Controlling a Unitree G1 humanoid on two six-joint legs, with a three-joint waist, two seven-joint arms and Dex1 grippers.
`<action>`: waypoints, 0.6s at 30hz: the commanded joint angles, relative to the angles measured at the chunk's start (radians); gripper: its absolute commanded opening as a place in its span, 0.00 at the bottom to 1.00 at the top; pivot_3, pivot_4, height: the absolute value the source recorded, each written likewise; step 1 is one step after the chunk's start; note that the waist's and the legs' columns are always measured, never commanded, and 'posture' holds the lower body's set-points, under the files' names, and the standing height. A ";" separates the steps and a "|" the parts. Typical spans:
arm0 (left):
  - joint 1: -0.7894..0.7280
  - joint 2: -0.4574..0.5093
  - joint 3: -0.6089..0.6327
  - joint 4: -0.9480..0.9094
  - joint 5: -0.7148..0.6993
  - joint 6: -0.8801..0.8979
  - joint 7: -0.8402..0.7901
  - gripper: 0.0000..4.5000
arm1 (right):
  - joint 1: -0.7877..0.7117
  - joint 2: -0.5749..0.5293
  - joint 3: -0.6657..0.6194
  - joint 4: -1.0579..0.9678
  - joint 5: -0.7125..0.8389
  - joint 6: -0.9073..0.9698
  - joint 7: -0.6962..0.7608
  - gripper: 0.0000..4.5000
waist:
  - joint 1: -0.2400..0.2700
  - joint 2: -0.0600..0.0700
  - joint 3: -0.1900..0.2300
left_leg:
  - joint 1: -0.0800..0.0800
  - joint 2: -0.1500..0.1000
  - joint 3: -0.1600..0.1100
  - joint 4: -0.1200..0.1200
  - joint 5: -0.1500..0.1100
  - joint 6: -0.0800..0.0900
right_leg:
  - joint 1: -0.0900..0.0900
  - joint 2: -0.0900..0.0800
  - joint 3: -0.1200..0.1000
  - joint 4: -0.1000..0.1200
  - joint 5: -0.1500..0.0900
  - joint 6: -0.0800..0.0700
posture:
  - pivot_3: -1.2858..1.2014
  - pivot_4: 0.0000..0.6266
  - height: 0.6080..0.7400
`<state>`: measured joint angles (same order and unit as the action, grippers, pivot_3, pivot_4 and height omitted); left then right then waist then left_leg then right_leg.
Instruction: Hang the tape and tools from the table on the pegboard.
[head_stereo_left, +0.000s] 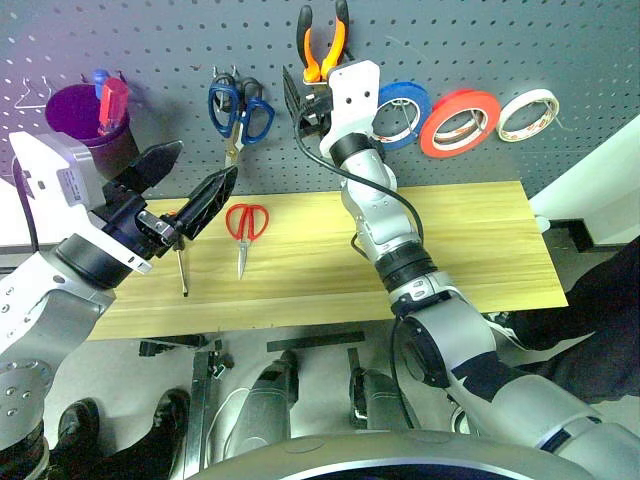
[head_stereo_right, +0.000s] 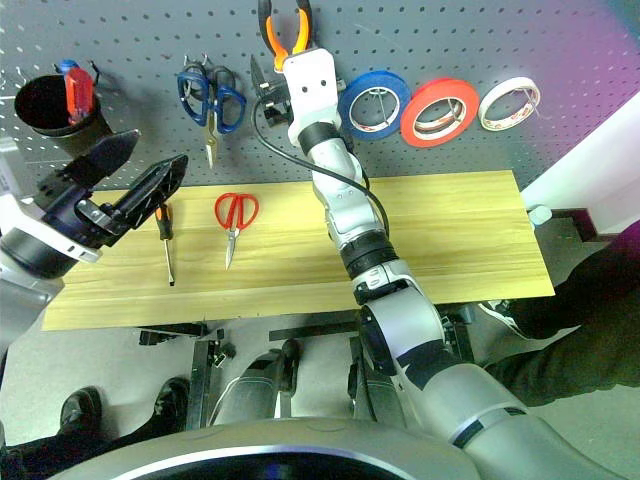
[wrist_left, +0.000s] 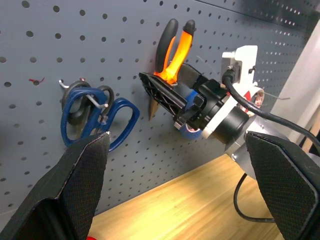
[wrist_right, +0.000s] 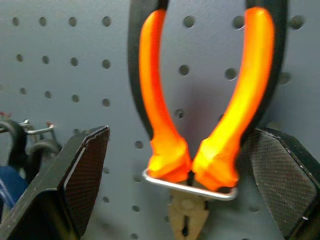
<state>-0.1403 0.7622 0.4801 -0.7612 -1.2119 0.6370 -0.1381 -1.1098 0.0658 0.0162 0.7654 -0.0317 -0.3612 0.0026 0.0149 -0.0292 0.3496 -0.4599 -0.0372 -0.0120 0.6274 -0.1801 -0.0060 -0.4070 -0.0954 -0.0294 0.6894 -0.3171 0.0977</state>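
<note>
left gripper (head_stereo_left: 185, 190): fingers apart, empty, over table's (head_stereo_left: 480, 250) left end
screwdriver (head_stereo_left: 182, 268): on table, left
red scissors (head_stereo_left: 245, 228): on table
right gripper (wrist_right: 182, 165): fingers apart, flanking pliers (wrist_right: 200, 115), contact unclear
pliers: on pegboard (head_stereo_left: 450, 40) hook
tape (head_stereo_left: 460, 123): on pegboard, right

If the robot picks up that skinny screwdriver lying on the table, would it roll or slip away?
The screwdriver looks stiff and light. Its round, slim shaft could let it roll on the smooth table if nudged sideways. The thin handle offers little to pinch, so it might twist or slip.
</note>
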 joint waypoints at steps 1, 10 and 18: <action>-0.008 -0.001 -0.003 -0.027 0.001 -0.030 -0.010 1.00 | -0.016 -0.021 -0.027 -0.077 0.005 -0.018 -0.029 1.00 | 0.000 0.000 0.000 | 0.000 0.000 0.000 0.000 0.000 0.000 | 0.000 0.000 0.000 0.000 0.000 0.000 | 0.59 0.44 1.00; -0.014 0.003 -0.009 -0.016 -0.003 -0.041 -0.013 1.00 | 0.045 -0.004 -0.030 -0.257 0.085 -0.001 0.044 1.00 | 0.000 0.000 0.000 | 0.000 0.000 0.000 -0.004 0.000 0.000 | -0.001 0.000 0.000 -0.001 0.000 0.000 | 0.59 0.45 1.00; -0.021 0.001 -0.017 -0.001 0.011 -0.042 -0.028 1.00 | 0.112 0.006 -0.009 -0.421 0.161 0.015 0.149 1.00 | -0.001 0.000 0.000 | 0.000 0.000 0.000 -0.009 0.000 0.000 | -0.002 0.000 0.000 -0.005 0.000 0.000 | 0.58 0.46 1.00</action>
<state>-0.1530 0.7607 0.4528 -0.7470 -1.2080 0.6200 -0.1565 -1.0001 0.0637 -0.0043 0.4109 0.1119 -0.3312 0.1242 0.0137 -0.0292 0.3497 -0.4603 -0.0371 -0.0119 0.6185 -0.1797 -0.0062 -0.4092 -0.0960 -0.0295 0.6846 -0.3171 0.0977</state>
